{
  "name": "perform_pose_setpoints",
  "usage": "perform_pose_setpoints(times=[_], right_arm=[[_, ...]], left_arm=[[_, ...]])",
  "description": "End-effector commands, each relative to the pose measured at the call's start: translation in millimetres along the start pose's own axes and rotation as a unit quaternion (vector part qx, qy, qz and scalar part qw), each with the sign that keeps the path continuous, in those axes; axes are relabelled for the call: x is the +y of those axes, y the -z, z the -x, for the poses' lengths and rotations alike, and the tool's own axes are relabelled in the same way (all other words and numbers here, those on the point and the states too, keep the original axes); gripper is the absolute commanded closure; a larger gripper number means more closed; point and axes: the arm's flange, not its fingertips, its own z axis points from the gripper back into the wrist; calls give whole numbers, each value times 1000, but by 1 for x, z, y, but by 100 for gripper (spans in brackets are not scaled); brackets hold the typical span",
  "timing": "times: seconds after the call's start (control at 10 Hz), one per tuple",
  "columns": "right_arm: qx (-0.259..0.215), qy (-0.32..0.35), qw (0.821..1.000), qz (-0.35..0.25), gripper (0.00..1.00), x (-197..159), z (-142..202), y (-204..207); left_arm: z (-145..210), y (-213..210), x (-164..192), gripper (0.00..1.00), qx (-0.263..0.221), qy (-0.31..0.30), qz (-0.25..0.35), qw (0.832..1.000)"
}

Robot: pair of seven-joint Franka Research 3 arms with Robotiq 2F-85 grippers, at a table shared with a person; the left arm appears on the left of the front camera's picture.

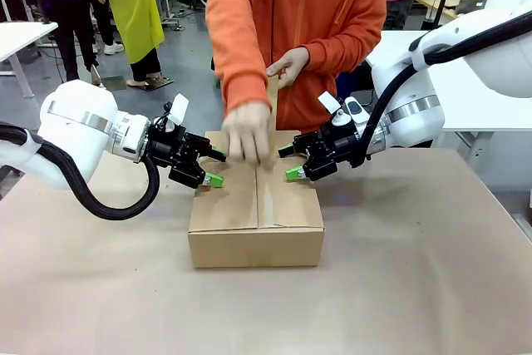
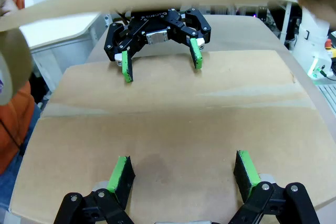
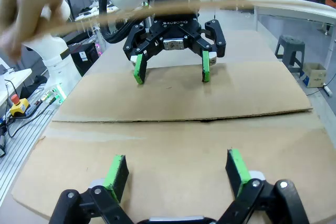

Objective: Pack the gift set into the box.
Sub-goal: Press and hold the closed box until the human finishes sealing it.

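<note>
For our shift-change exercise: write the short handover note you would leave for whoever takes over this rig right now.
Left gripper: open, pads pressing down the left flap of the box.
Right gripper: open, pads on the right flap.
Box: mid-table, top flaps folded shut; nothing of its contents is visible.
Person's hand: drawing a strip of brown tape down onto the centre seam.
Done: flaps closed.
Left: finish taping the seam, then lift both grippers away.
</note>
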Motion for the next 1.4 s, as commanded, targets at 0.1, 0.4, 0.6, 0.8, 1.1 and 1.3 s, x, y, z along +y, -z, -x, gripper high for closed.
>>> perform_pose_setpoints(times=[0.1, 0.4, 0.6, 0.8, 1.1, 1.3], right_arm=[[2, 3, 1000, 1, 0, 0, 3, 0], [2, 3, 1000, 1, 0, 0, 3, 0], [2, 3, 1000, 1, 0, 0, 3, 0], [2, 3, 1000, 1, 0, 0, 3, 0], [2, 3, 1000, 1, 0, 0, 3, 0], [2, 3, 1000, 1, 0, 0, 3, 0]], left_arm=[[1, 0, -1, 0, 3, 4, -1, 1000], [1, 0, -1, 0, 3, 4, -1, 1000], [1, 0, -1, 0, 3, 4, -1, 1000], [1, 0, -1, 0, 3, 4, -1, 1000], [1, 0, -1, 0, 3, 4, -1, 1000], [1, 0, -1, 0, 3, 4, -1, 1000]])
